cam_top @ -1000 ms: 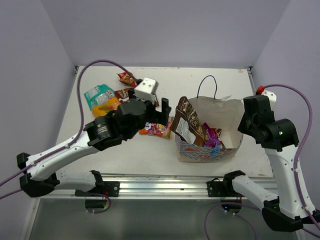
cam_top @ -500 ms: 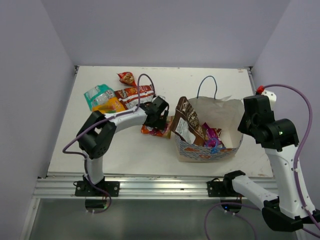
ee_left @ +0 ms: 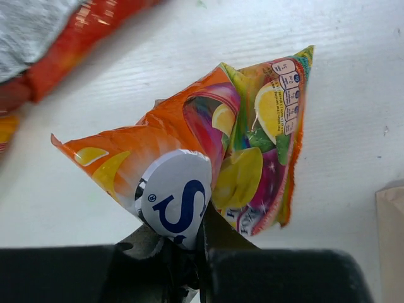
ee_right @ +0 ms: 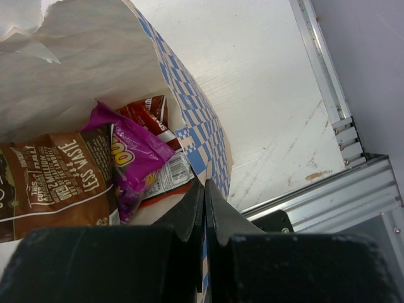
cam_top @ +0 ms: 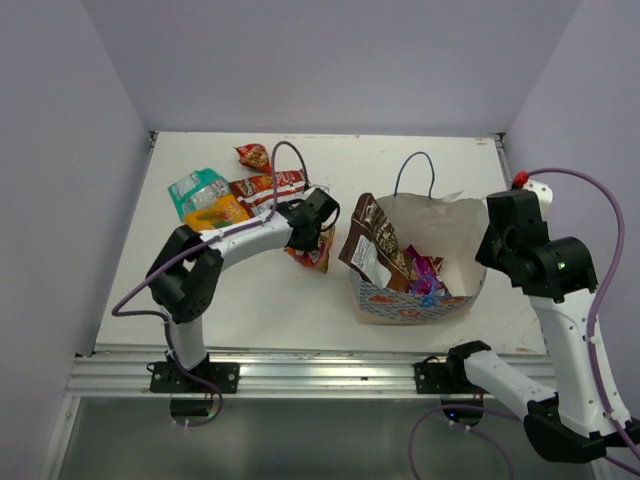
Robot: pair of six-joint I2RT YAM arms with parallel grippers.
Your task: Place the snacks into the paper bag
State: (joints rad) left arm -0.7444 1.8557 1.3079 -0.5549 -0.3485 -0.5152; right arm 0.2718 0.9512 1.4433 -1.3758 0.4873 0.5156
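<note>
Left gripper [ee_left: 189,243] pinches multicoloured packet [ee_left: 246,145] by its edge, near paper bag [cam_top: 415,303]

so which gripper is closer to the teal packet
Left. The left gripper, holding the multicoloured packet, is a little right of the teal packet; the right gripper is much farther right, pinching the paper bag at its rim.

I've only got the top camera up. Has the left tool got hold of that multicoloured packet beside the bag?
Observer: Yes. The left wrist view shows the left tool pinched on the multicoloured packet at its white circle with a blue S.
Operator: Is the right tool gripping the paper bag?
Observer: Right wrist view: the right tool is shut on the paper bag at its checked rim.
Operator: Anything beside the purple packet?
Observer: A dark red packet, between it and the bag wall.
</note>
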